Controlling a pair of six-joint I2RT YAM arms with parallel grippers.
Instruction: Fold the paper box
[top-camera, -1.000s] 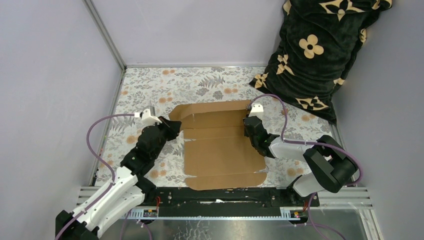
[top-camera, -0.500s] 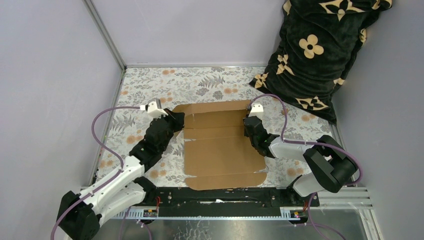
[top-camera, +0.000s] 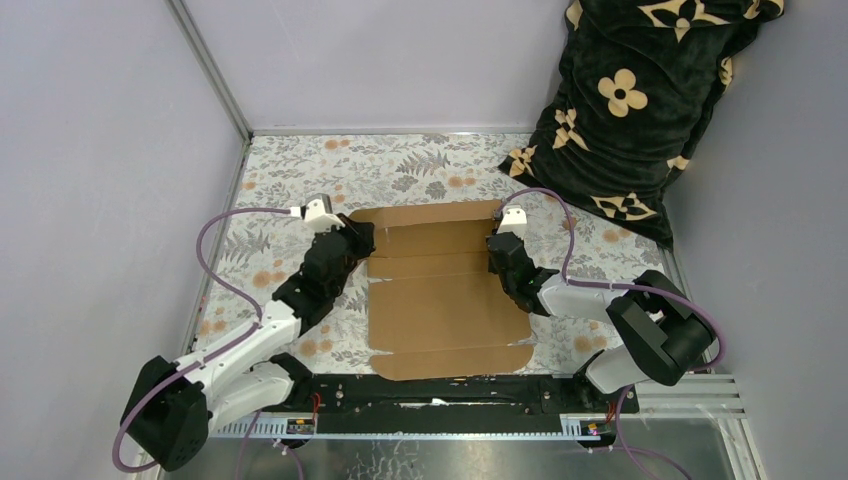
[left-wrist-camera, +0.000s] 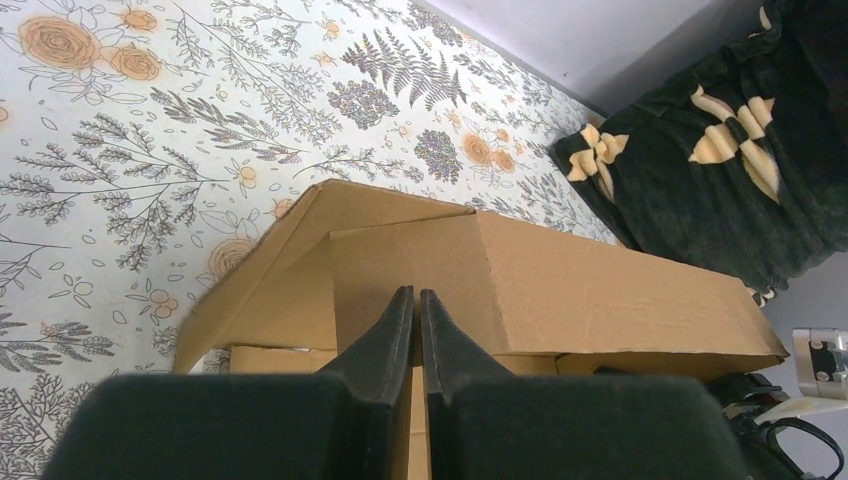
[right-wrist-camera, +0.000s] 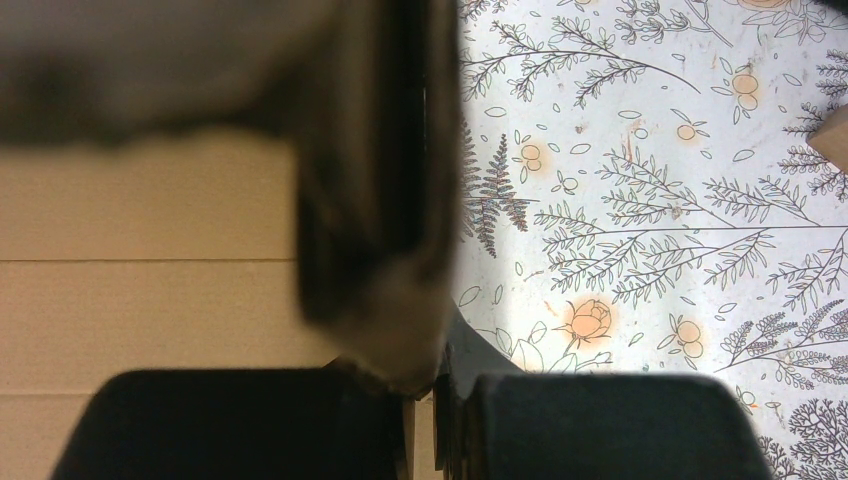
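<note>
Both left claw (left-wrist-camera: 413, 297) and right claw (top-camera: 497, 244) pinch sides of the creased brown paper box (top-camera: 440, 300).

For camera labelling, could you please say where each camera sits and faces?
Top external: above, behind the bases, looking down at the paper box; both arms show.
Left wrist: low, facing the box's raised flap; left end effector shows.
Right wrist: straight down at the box's right edge; blurred right end effector shows.
All share the box.

My desk (top-camera: 290, 170) wears a floral-print cover. The brown paper box (top-camera: 440, 300) lies spread at its middle, and a black flower-patterned cushion (top-camera: 640, 100) slumps on its far right corner.
</note>
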